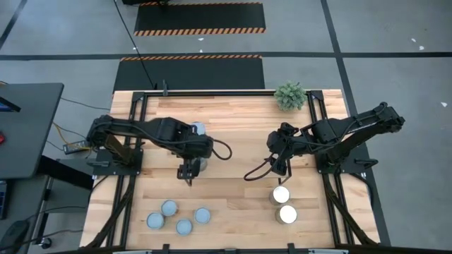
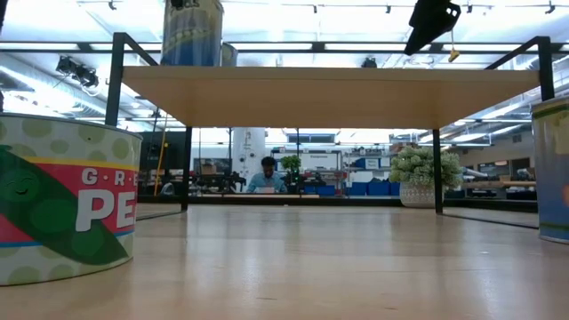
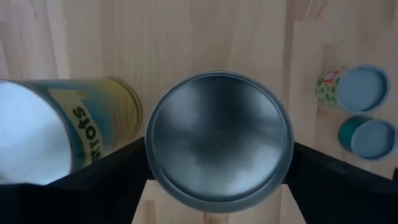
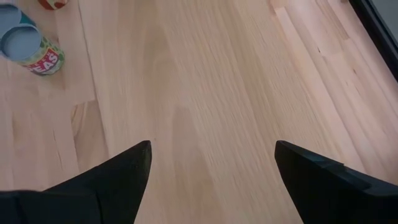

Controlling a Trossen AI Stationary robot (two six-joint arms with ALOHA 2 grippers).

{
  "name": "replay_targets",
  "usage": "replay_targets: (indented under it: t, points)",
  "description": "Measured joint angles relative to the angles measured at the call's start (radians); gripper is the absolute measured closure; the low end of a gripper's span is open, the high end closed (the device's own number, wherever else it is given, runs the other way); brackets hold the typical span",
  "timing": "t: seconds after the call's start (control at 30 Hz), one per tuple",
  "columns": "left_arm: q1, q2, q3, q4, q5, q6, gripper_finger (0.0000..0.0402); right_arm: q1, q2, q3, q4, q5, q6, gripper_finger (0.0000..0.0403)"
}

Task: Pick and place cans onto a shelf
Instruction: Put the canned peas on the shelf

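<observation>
shelf ends cropped, can base hidden

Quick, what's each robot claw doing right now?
Left gripper: around a can; whether it grips cannot be told.
Right gripper: open, holding nothing.

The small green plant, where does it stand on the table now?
In the high view the small green plant stands at the table's far edge, right of centre, beyond the right gripper and by the shelf's black frame.
</observation>
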Motion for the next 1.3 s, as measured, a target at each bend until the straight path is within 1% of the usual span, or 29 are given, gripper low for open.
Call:
replay_targets:
  t: [0.3,0.57,0.9,1.0,1.17,1.3]
  points:
    - [-0.004,0.002,-0.001,-0.058,0.003,-0.024,0.0046,0.0,0.0,0.0,0.027,0.0,-0.008,0.0055]
    - [-0.015,0.001,-0.001,-0.054,0.018,-0.057,0.0045,-0.001,0.0,0.0,0.026,0.0,-0.01,0.0055]
    - [-0.014,0.0,0.001,-0.055,0.034,-0.06,0.0045,-0.001,0.0,0.0,0.026,0.0,-0.01,0.0055]
    - [-0.014,0.0,0.018,-0.055,0.032,-0.06,0.0045,-0.001,0.0,0.0,0.027,0.0,-0.01,0.0055]
    - [-0.014,-0.001,0.044,-0.055,-0.006,-0.052,0.0045,-0.001,0.0,0.0,0.033,0.0,-0.01,0.0055]
    - [-0.014,-0.001,0.078,-0.055,-0.009,-0.052,0.0045,-0.001,0.001,0.0,0.033,0.0,-0.01,0.0055]
